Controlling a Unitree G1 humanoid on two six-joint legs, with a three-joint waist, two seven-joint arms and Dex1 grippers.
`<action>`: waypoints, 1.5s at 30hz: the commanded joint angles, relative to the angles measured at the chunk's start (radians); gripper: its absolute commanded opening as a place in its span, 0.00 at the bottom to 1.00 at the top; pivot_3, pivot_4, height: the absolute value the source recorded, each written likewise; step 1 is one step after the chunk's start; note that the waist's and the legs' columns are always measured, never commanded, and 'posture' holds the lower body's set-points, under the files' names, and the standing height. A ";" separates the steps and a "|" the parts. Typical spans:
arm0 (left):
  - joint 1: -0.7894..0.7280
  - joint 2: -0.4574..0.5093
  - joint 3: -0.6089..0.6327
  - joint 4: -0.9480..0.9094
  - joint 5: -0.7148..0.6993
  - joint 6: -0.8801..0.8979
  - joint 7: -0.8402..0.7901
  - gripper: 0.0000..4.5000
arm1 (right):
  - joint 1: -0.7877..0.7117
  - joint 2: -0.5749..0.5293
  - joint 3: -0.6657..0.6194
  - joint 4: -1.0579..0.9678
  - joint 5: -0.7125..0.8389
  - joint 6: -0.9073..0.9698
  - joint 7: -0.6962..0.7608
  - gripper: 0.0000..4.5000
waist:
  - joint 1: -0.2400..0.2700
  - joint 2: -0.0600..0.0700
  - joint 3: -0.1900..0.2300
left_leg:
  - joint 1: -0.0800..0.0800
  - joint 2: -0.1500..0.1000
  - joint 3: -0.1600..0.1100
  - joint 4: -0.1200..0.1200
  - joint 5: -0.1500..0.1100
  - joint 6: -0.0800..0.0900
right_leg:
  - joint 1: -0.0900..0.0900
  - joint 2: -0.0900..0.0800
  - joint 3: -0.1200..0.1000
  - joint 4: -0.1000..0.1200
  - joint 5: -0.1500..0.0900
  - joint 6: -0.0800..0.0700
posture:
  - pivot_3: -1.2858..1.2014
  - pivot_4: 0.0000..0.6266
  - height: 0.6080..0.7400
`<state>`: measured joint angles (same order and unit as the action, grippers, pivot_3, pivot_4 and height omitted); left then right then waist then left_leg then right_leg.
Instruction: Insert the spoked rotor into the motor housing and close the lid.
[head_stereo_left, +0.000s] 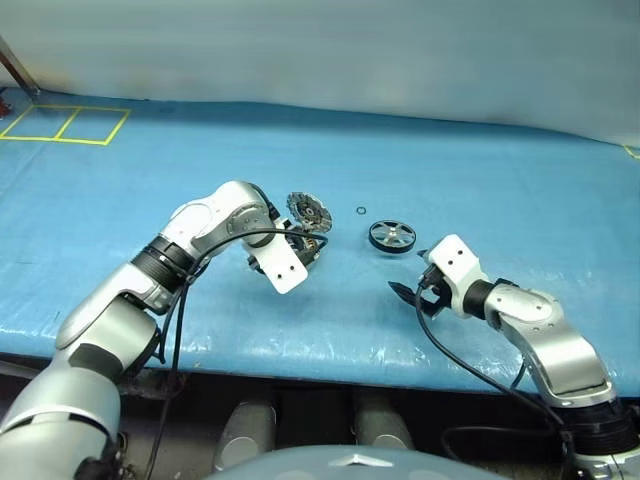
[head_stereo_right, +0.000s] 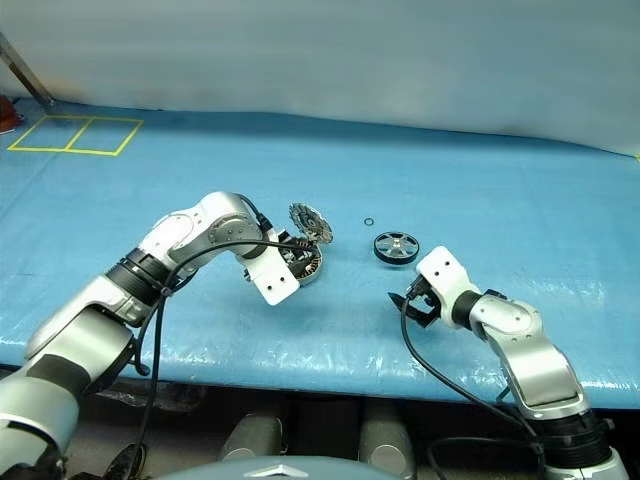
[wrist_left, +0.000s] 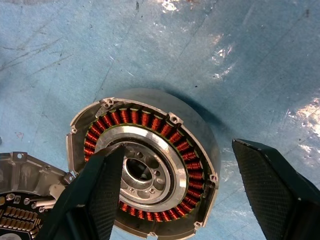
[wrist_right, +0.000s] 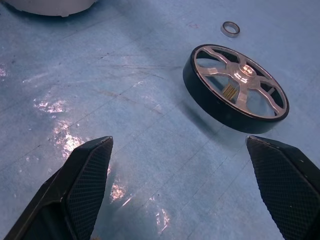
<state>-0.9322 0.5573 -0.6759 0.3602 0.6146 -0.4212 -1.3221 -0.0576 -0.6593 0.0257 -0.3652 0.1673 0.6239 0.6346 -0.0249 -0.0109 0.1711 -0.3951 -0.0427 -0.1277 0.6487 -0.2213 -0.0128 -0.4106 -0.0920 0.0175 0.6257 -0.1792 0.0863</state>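
1. On the blue desk (head_stereo_left: 480, 180), the spoked rotor (head_stereo_left: 391, 236) lies flat by itself, between the two arms. A tiny silver ring (head_stereo_left: 360, 211) sits just beside it.
2. The motor housing (wrist_left: 150, 165) lies open on the desk with its copper windings (wrist_left: 132, 118) facing up. Its lid (head_stereo_left: 308, 212) is tipped up at the back, so the hole in the middle is free.
3. The left end effector (wrist_left: 175, 195) hangs over the housing with its fingers wide. One finger is over the middle hole and one is outside the rim. It holds nothing.
4. The right end effector (wrist_right: 195, 190) is near the rotor, pointing at it. Its fingers are spread wide and it holds nothing.
5. The rotor looks like hard metal, so I think it will not bend or squash. It looks small and fairly light.
6. Its black rim (wrist_right: 215, 105) looks smooth and shiny, so it may slip. A good hold would be across the rim, one finger on each side.
7. The silver spokes (wrist_right: 215, 82) are thin and the short shaft (wrist_right: 243, 71) is small, so those look like poor places to grab.
8. It lies low on the desk, so the fingers must come down close to the desk to catch the rim.
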 joint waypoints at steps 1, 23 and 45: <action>0.014 0.013 0.003 -0.011 0.014 0.017 0.010 0.83 | -0.026 -0.016 0.005 -0.017 -0.001 0.007 0.012 1.00 | 0.001 0.000 0.000 | 0.000 0.000 0.000 0.000 0.000 0.000 | 0.000 0.000 0.000 0.000 0.000 0.000 | 0.52 0.24 1.00; 0.054 0.014 -0.018 -0.010 0.038 0.055 0.017 0.83 | -0.045 -0.042 0.030 -0.021 -0.003 0.027 0.032 1.00 | -0.003 0.000 0.000 | 0.000 0.000 0.000 -0.001 0.000 0.000 | -0.001 0.000 0.000 0.000 0.001 0.002 | 0.52 0.24 1.00; -0.010 0.022 -0.001 -0.039 0.059 0.051 -0.010 0.83 | -0.058 -0.054 0.050 -0.013 -0.012 0.030 0.050 1.00 | -0.011 0.000 0.000 | -0.001 0.000 0.000 -0.001 0.000 0.000 | -0.002 0.000 0.000 0.000 0.001 0.002 | 0.52 0.24 1.00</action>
<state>-0.9178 0.5725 -0.6758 0.3216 0.6585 -0.3727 -1.3301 -0.0981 -0.7006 0.0819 -0.3620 0.1610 0.6620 0.6784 -0.0364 -0.0114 0.1714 -0.3956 -0.0425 -0.1275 0.6474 -0.2213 -0.0128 -0.4122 -0.0918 0.0174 0.6258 -0.1781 0.0881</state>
